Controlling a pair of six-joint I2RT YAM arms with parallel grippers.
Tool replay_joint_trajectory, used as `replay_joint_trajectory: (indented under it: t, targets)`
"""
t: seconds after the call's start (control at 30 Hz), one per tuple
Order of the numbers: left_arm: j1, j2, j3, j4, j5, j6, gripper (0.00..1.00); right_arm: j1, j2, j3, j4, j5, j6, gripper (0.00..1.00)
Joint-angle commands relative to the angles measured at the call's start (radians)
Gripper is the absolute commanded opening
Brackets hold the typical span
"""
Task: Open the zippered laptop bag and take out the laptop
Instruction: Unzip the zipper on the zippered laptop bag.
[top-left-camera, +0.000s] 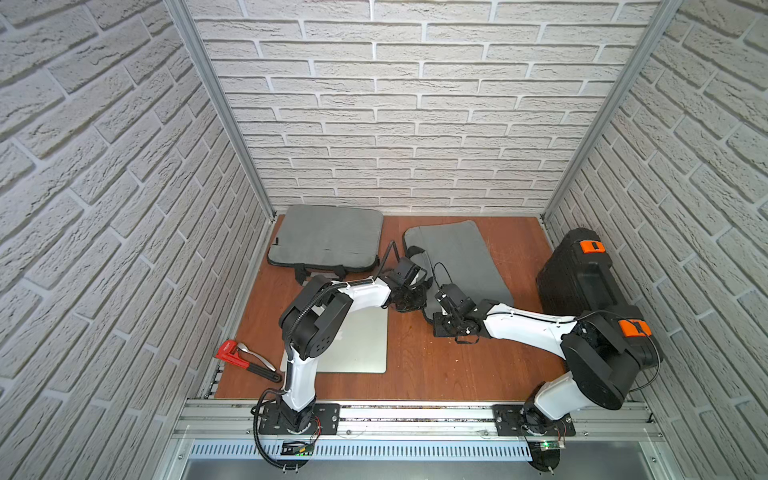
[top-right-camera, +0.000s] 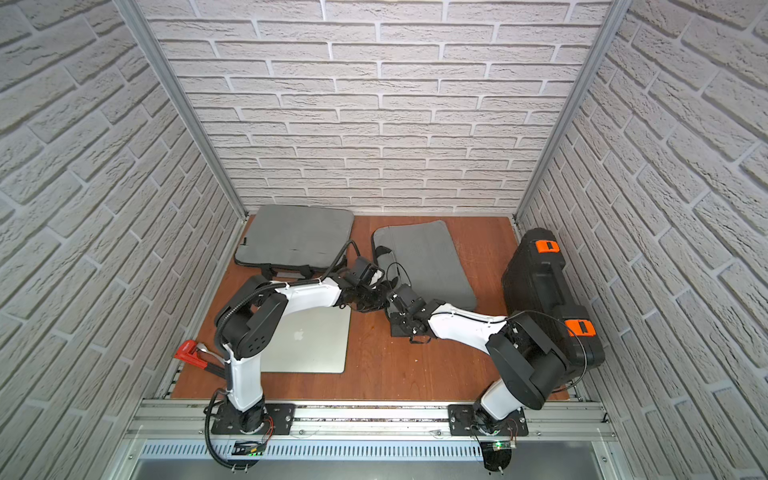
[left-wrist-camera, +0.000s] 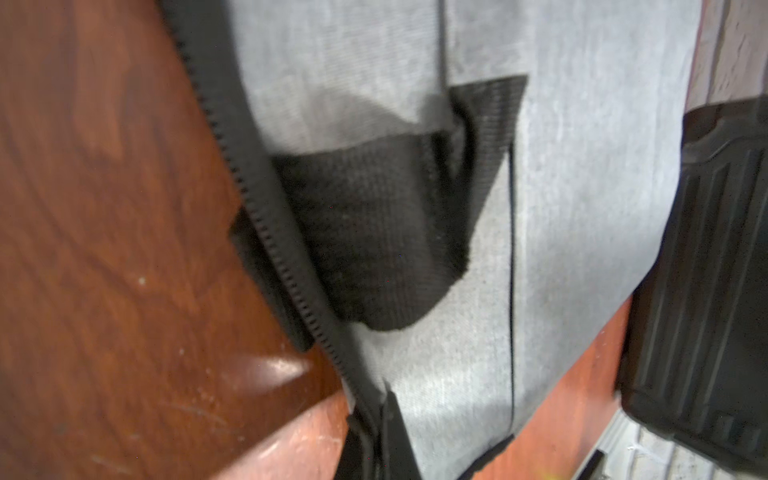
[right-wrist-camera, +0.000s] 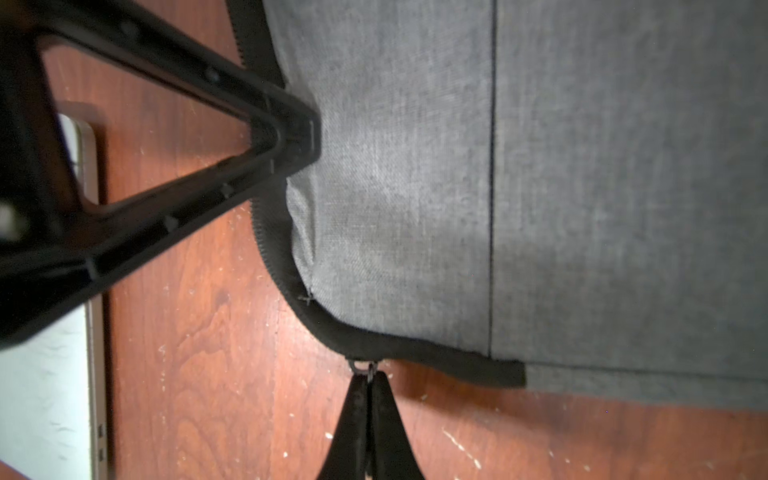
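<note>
Zip stage, prob.: R jaws pinch zip pull (right-wrist-camera: 360, 366) at near corner of bag (top-left-camera: 457, 257) flat on tabletop (top-left-camera: 436, 374), L jaws clamp bag's edge beside it; a laptop (top-right-camera: 307, 345) lies bare under L arm (top-right-camera: 311, 296), whether from this bag can't tell.

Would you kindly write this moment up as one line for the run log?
left claw: shut on right bag edge | right claw: shut on zipper pull | laptop: flat on table
</note>
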Motion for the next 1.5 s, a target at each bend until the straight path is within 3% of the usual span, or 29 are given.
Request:
replay_joint_trajectory:
  t: [0.0, 0.63, 0.7, 0.83, 1.1, 1.23, 1.37, 1.47]
  targets:
    - [0.007, -0.007, -0.027, -0.003, -0.022, -0.005, 0.00, -0.017, -0.040, -0.037, -0.074, 0.053, -0.021, 0.06]
    - [0.021, -0.029, -0.050, 0.006, -0.038, 0.015, 0.00, -0.136, -0.146, -0.061, -0.229, 0.162, -0.101, 0.06]
    - [0.021, -0.036, -0.045, 0.011, -0.033, 0.022, 0.02, -0.136, -0.161, -0.049, -0.237, 0.152, -0.117, 0.12]
    - [0.024, -0.068, -0.046, 0.032, -0.033, 0.030, 0.29, -0.133, -0.202, -0.021, -0.256, 0.145, -0.134, 0.26]
    - [0.049, -0.185, -0.090, 0.023, -0.087, 0.043, 0.56, -0.119, -0.214, 0.110, -0.317, 0.175, -0.183, 0.43]
    - [0.079, -0.273, -0.146, 0.021, -0.143, 0.033, 0.70, -0.113, -0.148, 0.204, -0.305, 0.175, -0.229, 0.47]
    - [0.108, -0.368, -0.203, 0.011, -0.224, 0.037, 0.97, -0.113, -0.038, 0.319, -0.294, 0.174, -0.289, 0.52]
    - [0.129, -0.414, -0.227, -0.001, -0.269, 0.053, 0.98, -0.113, 0.060, 0.418, -0.285, 0.170, -0.334, 0.56]
